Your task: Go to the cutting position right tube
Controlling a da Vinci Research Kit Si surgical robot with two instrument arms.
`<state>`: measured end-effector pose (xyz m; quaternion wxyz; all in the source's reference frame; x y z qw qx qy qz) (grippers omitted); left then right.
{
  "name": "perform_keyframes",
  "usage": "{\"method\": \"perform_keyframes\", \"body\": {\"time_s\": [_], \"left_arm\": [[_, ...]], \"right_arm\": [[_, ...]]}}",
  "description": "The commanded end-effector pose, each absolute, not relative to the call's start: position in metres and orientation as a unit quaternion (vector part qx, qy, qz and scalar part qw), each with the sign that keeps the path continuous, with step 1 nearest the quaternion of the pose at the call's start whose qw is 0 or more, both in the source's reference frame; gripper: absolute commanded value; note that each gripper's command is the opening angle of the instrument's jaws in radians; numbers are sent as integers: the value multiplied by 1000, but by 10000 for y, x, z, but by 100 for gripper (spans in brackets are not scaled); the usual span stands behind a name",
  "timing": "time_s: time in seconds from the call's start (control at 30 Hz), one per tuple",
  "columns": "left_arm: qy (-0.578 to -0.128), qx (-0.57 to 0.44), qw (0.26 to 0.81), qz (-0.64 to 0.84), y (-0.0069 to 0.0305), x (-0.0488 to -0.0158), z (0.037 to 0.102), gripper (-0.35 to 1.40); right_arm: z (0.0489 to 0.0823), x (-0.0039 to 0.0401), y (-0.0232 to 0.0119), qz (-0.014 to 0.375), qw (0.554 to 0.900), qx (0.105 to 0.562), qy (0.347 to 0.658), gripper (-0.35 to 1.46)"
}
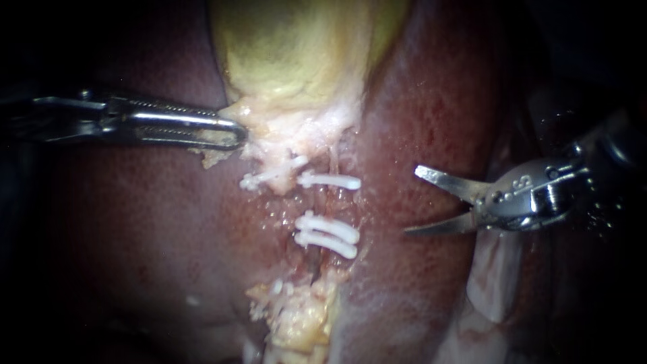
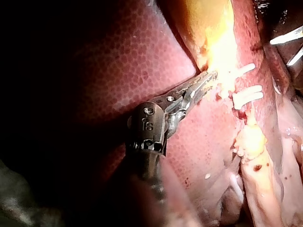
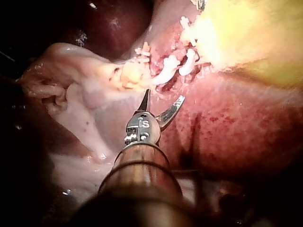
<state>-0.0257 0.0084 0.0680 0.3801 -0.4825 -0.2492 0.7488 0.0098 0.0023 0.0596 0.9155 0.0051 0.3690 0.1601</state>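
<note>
The yellow-green gallbladder point(image 1: 290, 54) lies between lobes of dark red liver point(image 1: 135, 222). Below its pale neck, white clips point(image 1: 330, 180) and a pair of clips point(image 1: 327, 232) cross the right tube point(image 1: 323, 205); another clip point(image 1: 269, 175) sits further left. My left instrument point(image 1: 232, 133) is shut on the pale tissue at the gallbladder's neck, as the left wrist view confirms point(image 2: 208, 78). My right instrument point(image 1: 412, 201) has its two blades open, hovering over liver to the right of the clips and apart from the tube. In the right wrist view its blades point(image 3: 163, 99) point at the clips point(image 3: 165, 66).
Yellowish fatty tissue point(image 1: 300, 317) lies below the clips. Pale membrane point(image 1: 492, 283) spreads under the right instrument's shaft. In the left wrist view the other instrument's blade tips point(image 2: 289, 45) show beyond the clips point(image 2: 246, 97).
</note>
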Motion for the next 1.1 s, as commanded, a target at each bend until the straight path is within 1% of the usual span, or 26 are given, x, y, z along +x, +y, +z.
{"method": "perform_keyframes", "body": {"time_s": [0.03,0.23,0.3,0.37,0.53,0.73,0.93,0.97,1.1], "left_arm": [[-250,-483,380,748,86,-254,677,-35],[-251,-482,391,743,102,-230,641,-35],[-244,-487,392,741,108,-221,628,-35],[-238,-493,391,740,112,-213,615,-35],[-234,-495,392,739,114,-211,608,-35],[-234,-495,392,739,112,-211,610,-35],[-234,-495,392,739,112,-211,610,-35],[-234,-495,392,739,112,-211,610,-35],[-233,-495,392,739,111,-212,611,-35]], "right_arm": [[596,99,23,159,916,5,368,145],[595,99,24,156,916,16,368,145],[595,99,24,150,914,27,376,145],[594,100,24,151,914,29,376,145],[594,104,24,147,913,31,379,145],[600,120,19,135,908,47,394,145],[625,141,9,161,890,95,416,145],[630,145,7,171,886,106,419,145],[648,156,6,187,877,138,421,145]]}}
